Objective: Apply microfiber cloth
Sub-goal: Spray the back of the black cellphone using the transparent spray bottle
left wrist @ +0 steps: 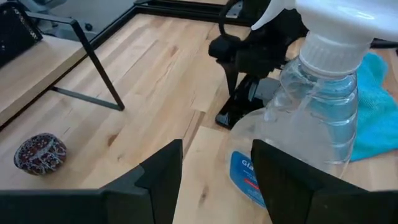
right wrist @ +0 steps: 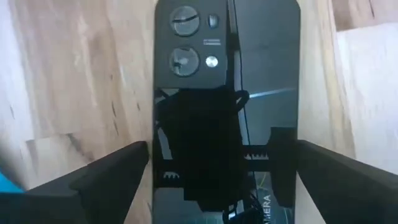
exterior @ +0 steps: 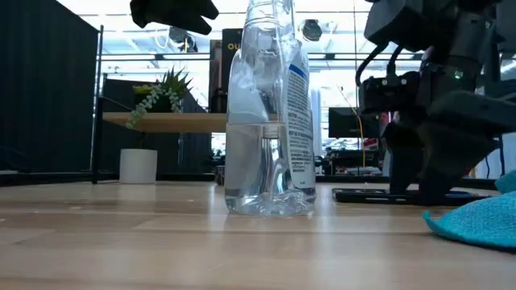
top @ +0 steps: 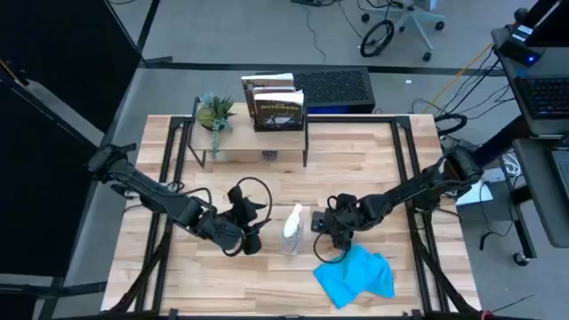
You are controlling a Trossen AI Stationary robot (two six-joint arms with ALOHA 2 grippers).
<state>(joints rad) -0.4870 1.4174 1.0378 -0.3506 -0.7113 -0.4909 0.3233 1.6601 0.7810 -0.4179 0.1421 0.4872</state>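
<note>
A: L arm? 
B: Reaches in from left, left end effector (top: pixel 252 233) near centre, fingers (left wrist: pixel 163 171) apart.

A: R arm? 
B: Stretched from right, right end effector (top: pixel 324 238) low, fingers (right wrist: pixel 115 171) spread.

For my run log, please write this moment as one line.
left gripper: open, near spray bottle | right gripper: open, over phone | microfiber cloth: on table, untouched

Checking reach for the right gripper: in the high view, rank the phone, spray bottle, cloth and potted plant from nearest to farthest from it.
From the right gripper:
1. Phone, lying directly under it on the table.
2. Spray bottle, just to its left; the cloth, just in front of it, is too close to call.
3. Potted plant, on the shelf at the far left.
</note>
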